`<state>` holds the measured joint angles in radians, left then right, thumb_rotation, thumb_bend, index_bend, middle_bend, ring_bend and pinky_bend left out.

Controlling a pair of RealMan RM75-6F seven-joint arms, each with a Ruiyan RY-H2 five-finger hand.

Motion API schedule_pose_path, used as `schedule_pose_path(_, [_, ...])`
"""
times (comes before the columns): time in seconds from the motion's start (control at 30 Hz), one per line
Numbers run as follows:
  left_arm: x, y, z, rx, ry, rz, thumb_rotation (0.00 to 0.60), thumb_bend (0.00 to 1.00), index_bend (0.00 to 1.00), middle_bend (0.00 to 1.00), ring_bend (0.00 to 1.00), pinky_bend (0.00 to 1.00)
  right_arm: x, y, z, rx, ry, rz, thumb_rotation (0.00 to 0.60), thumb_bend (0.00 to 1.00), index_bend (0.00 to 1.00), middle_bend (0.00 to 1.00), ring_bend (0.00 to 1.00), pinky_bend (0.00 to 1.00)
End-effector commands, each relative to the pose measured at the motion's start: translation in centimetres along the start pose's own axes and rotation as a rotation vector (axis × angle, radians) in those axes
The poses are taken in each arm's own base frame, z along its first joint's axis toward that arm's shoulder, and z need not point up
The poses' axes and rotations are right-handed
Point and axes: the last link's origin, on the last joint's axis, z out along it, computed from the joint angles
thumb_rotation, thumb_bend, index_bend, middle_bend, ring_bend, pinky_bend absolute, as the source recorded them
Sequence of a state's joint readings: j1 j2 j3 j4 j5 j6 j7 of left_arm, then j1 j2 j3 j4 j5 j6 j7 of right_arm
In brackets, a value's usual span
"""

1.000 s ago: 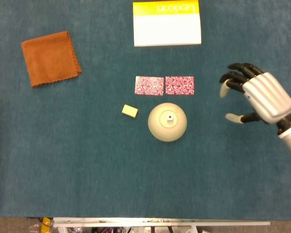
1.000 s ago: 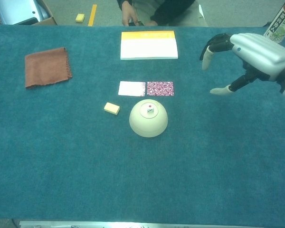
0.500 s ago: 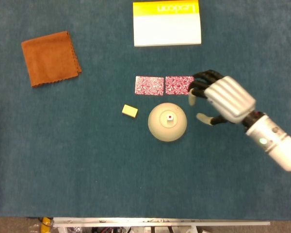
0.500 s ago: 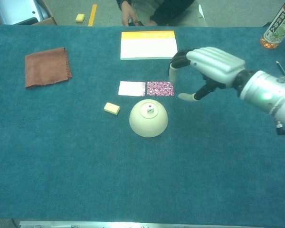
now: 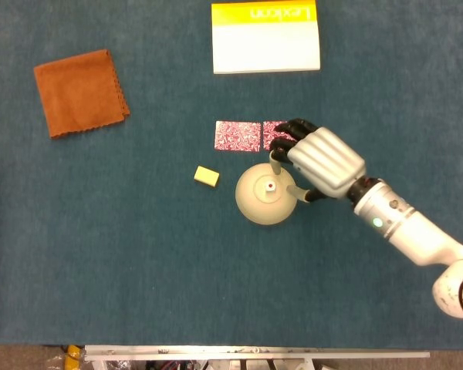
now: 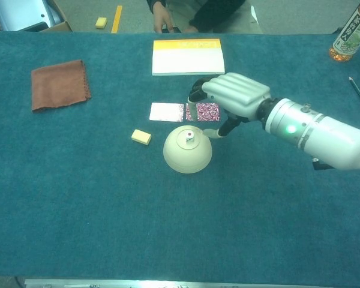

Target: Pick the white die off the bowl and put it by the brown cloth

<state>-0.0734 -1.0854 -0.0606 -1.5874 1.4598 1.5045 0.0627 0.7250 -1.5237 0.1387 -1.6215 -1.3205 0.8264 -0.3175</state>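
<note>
A cream bowl (image 5: 264, 200) (image 6: 186, 155) lies upside down mid-table. The white die (image 5: 270, 186) (image 6: 190, 136) with a red pip sits on its flat base. My right hand (image 5: 316, 159) (image 6: 231, 99) hovers just right of and behind the die, fingers spread and curved but not yet around it, thumb low beside the bowl; nothing is between them. The brown cloth (image 5: 80, 92) (image 6: 59, 84) lies flat at the far left. My left hand shows in neither view.
A yellow block (image 5: 207, 176) (image 6: 141, 137) lies left of the bowl. Two patterned cards (image 5: 238, 136) (image 6: 167, 111) sit behind the bowl, the right one partly covered by my hand. A yellow-and-white book (image 5: 265, 36) (image 6: 188, 56) lies further back. A bottle (image 6: 351, 33) stands far right.
My right hand has swept left from the table's right side to the bowl, and now hangs over its right edge close to the die. The die and bowl have not moved.
</note>
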Motion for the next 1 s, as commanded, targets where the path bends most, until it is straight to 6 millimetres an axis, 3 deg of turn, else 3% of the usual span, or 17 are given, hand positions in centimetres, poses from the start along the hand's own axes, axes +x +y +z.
schedule_pose_path(0.03, [-0.1, -0.2, 0.0, 0.004, -0.001, -0.002, 0.600, 0.46, 0.27, 0.32, 0.19, 0.23, -0.5, -0.2, 0.4, -0.002, -0.019, -0.004, 0.600, 0.23, 0.48, 0.34, 0.15, 0.15])
schedule_pose_path(1.0, [-0.1, -1.1, -0.1, 0.022, 0.001, -0.005, 0.600, 0.46, 0.27, 0.31, 0.19, 0.23, -1.7, -1.1, 2.2, -0.016, -0.050, -0.011, 0.600, 0.22, 0.50, 0.35, 0.15, 0.14])
